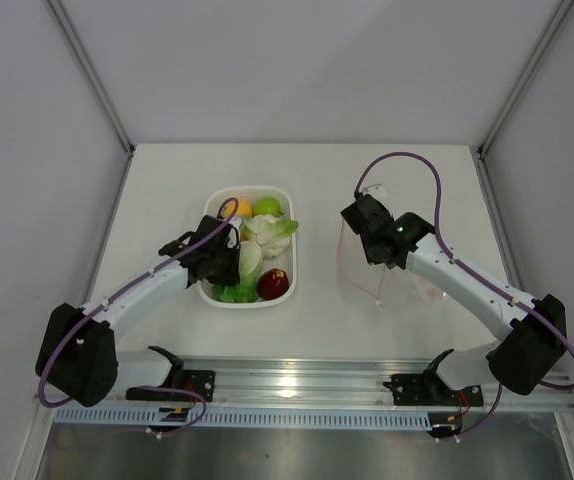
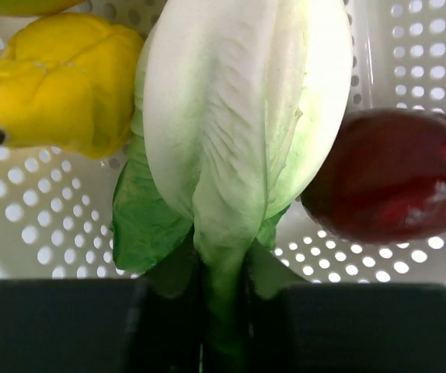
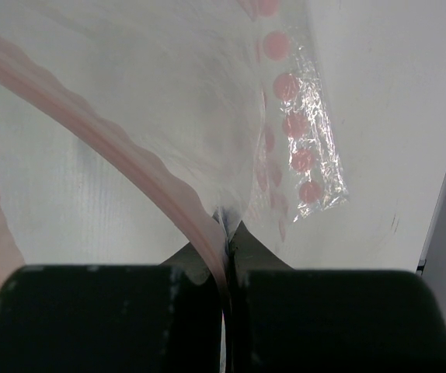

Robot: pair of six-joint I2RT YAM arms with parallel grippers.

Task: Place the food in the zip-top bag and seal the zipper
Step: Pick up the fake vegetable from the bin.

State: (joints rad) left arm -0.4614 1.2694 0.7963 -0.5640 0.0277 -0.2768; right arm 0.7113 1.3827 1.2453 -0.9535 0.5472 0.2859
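Observation:
My left gripper point(image 1: 229, 262) reaches into the white perforated basket point(image 1: 293, 262) and is shut on the leafy end of a green-white lettuce point(image 2: 238, 116). In the left wrist view a yellow-orange fruit point(image 2: 60, 81) lies to the left of that lettuce and a dark red apple point(image 2: 394, 175) to its right. From above, the basket also holds a lime-green fruit point(image 1: 267, 207) and a second lettuce point(image 1: 272, 232). My right gripper point(image 3: 227, 256) is shut on the pink zipper point(image 3: 130, 159) edge of the clear zip-top bag point(image 3: 168, 101), which hangs floppy with its pink dots point(image 3: 289, 85) showing.
The basket stands left of centre on the white table point(image 1: 317, 330), and the bag point(image 1: 362, 275) is to its right. White walls enclose the table on three sides. A metal rail point(image 1: 297, 380) with the arm bases runs along the near edge.

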